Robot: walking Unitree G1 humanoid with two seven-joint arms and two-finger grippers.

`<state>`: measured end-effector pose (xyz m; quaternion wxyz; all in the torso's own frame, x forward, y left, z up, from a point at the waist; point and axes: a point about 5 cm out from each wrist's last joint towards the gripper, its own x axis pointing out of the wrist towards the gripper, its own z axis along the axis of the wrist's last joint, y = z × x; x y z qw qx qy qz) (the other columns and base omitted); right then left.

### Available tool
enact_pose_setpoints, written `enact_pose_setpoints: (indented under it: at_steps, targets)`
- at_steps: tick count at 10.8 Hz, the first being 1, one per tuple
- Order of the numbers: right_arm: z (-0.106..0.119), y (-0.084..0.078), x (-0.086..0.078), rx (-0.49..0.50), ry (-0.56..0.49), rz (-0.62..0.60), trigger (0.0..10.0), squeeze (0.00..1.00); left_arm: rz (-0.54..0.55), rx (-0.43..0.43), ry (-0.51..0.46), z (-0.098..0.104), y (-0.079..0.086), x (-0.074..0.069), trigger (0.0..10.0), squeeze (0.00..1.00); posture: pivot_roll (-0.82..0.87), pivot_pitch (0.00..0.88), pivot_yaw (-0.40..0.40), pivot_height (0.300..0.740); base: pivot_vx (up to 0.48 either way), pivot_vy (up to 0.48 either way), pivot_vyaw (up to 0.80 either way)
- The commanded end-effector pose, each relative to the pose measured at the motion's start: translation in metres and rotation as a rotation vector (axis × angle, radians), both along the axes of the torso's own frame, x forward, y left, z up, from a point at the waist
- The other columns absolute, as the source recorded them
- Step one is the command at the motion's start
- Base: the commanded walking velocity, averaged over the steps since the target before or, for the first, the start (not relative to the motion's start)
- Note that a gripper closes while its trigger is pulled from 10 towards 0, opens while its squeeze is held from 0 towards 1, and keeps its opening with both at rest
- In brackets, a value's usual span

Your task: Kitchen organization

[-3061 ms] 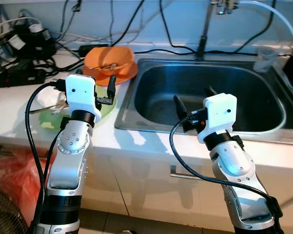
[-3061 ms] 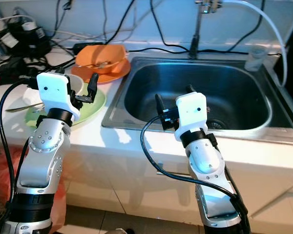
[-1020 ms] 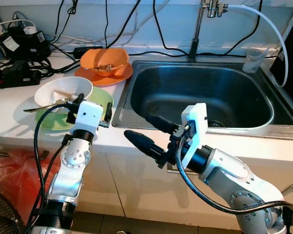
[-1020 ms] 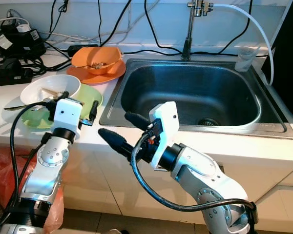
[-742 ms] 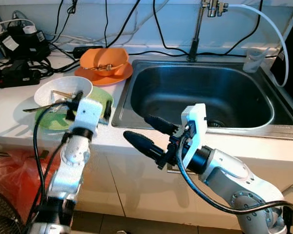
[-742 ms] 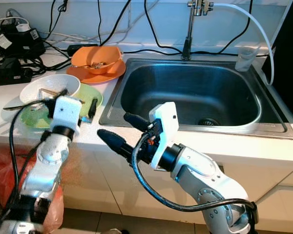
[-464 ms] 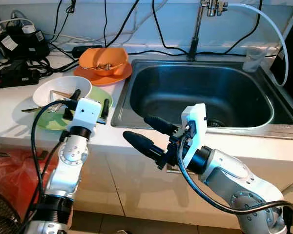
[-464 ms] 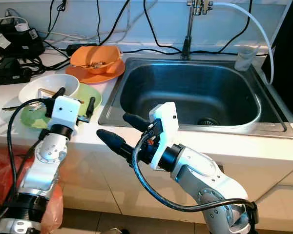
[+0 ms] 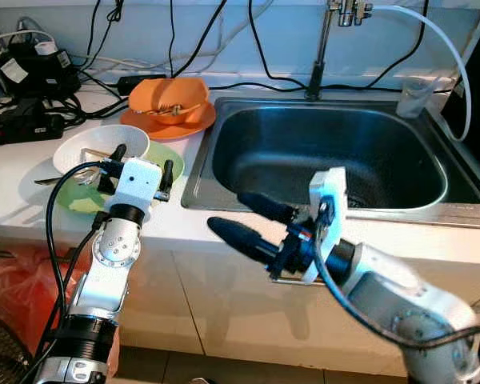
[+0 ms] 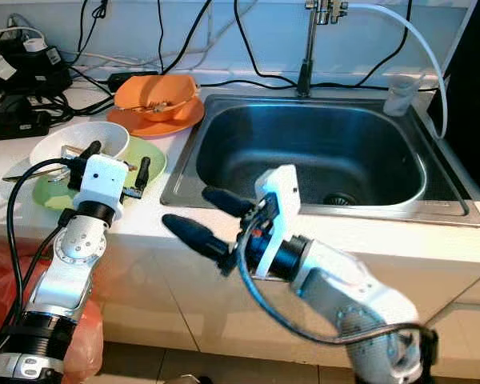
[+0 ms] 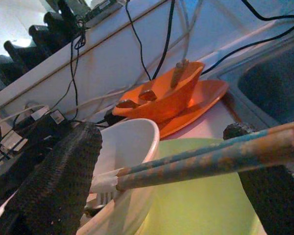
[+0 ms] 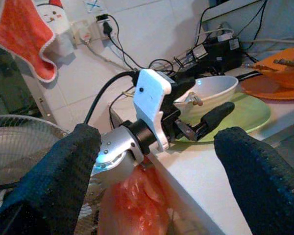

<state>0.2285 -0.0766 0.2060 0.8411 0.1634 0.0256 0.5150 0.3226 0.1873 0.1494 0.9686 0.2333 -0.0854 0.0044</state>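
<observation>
Evidently the left end effector (image 9: 142, 162), fingers spread, straddles the stiff, slippery white bowl (image 9: 96, 149) on the green plate (image 9: 174, 162) on the bench; its rim looks safest, while the right end effector (image 9: 238, 218) gapes empty.

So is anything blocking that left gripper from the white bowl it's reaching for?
Yes, the chopsticks. The left gripper is open right at the white bowl on the green plate; chopsticks lying across the bowl cross between its fingers.

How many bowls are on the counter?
2. A white bowl sits on the green plate near the left gripper; an orange bowl sits on the orange plate behind it.
</observation>
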Motion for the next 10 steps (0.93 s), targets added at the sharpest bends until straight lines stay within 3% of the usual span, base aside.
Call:
enact_pose_setpoints:
  at_steps: [1, 2, 3, 4, 8, 9, 10]
  targets:
    - [0.002, -0.001, 0.002, 0.003, -0.007, 0.014, 10.0, 0.00, 0.015, 0.006, -0.002, 0.002, 0.004, 0.002, 10.0, 0.00, -0.05, 0.000, 0.055, 0.740, 0.000, 0.000, 0.00]
    - [0.002, -0.003, 0.004, -0.009, -0.013, 0.014, 10.0, 0.00, 0.021, 0.009, 0.001, 0.001, 0.006, 0.003, 10.0, 0.70, -0.04, 0.000, 0.054, 0.740, 0.000, 0.000, 0.00]
    - [0.002, -0.004, 0.005, -0.019, -0.018, 0.012, 10.0, 0.00, 0.025, 0.012, 0.003, 0.001, 0.007, 0.004, 10.0, 0.92, -0.04, 0.000, 0.054, 0.740, 0.000, 0.000, 0.00]
    - [0.002, -0.004, 0.005, -0.028, -0.024, 0.011, 10.0, 0.00, 0.034, 0.014, 0.000, 0.001, 0.009, 0.004, 10.0, 1.00, -0.04, 0.000, 0.053, 0.740, 0.000, 0.000, 0.00]
    - [0.002, -0.003, 0.007, -0.058, -0.054, -0.008, 10.0, 0.00, 0.054, 0.067, 0.015, -0.005, 0.014, 0.007, 10.0, 1.00, -0.04, 0.000, 0.057, 0.740, 0.000, 0.000, 0.00]
    - [0.002, -0.002, 0.007, -0.059, -0.056, -0.010, 10.0, 0.00, 0.058, 0.069, 0.013, -0.005, 0.014, 0.008, 10.0, 0.94, -0.04, 0.000, 0.058, 0.740, 0.000, 0.000, 0.00]
    - [0.002, -0.002, 0.006, -0.059, -0.058, -0.011, 10.0, 0.00, 0.035, 0.061, 0.013, -0.004, 0.013, 0.009, 10.0, 0.00, -0.04, 0.000, 0.059, 0.740, 0.000, 0.000, 0.00]
